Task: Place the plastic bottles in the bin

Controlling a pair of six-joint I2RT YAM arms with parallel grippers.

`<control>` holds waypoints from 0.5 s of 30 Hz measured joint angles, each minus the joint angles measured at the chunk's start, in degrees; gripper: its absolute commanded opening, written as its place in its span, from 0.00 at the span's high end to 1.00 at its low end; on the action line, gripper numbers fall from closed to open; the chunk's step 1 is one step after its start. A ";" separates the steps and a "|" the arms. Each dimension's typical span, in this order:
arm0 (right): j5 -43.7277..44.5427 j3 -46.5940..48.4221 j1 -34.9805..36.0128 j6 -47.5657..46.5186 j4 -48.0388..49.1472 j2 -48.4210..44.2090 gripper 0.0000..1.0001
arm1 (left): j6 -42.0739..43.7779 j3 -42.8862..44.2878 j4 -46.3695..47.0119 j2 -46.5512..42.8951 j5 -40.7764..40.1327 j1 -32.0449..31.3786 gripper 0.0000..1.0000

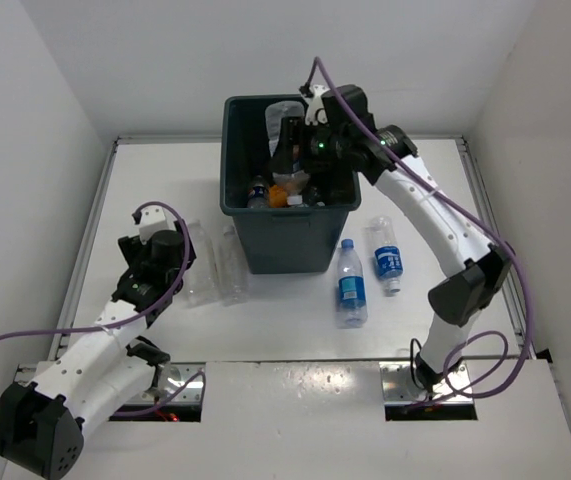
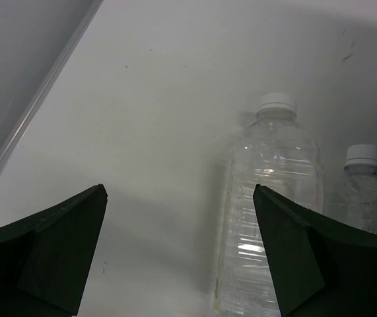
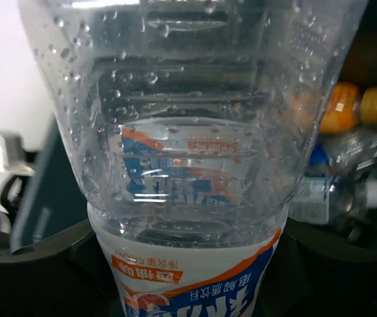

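Over the bin (image 1: 285,245) our right pincer (image 3: 188,277) clamps a droplet-speckled clear bottle (image 3: 195,132). Left pincer (image 2: 178,198) is open beside two ribbed plain bottles (image 2: 274,191) (image 2: 366,195).

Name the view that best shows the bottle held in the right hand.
Right wrist: the bottle fills the frame, clear wall beaded with droplets, blue-orange label visible. Top external shows it small above the bin, partly hidden by the right hand. Left wrist misses it.

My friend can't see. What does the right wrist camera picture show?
A clear bottle, beaded with droplets and wearing a blue, white and orange label, fills the view, held in the right gripper. Behind it, inside the bin, lie an orange bottle and other bottles.
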 measured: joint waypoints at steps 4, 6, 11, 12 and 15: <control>1.66 4.57 1.70 -0.83 -5.51 4.04 0.20 | -0.35 -0.09 -0.02 0.07 -0.11 -0.33 0.00; 2.40 6.10 1.86 -1.46 -6.86 5.11 0.19 | -0.39 -0.09 -0.02 0.09 -0.11 -0.57 0.00; 3.17 7.61 1.16 -2.27 -8.92 5.20 0.14 | -0.55 -0.09 -0.02 0.31 -0.09 -0.68 0.00; 3.15 8.13 0.79 -2.29 -9.14 5.20 0.11 | -0.55 -0.09 -0.02 0.31 -0.09 -0.68 0.00; 4.00 10.91 -1.14 -2.32 -9.18 4.96 0.05 | -0.66 -0.09 -0.09 0.31 -0.15 -0.68 0.00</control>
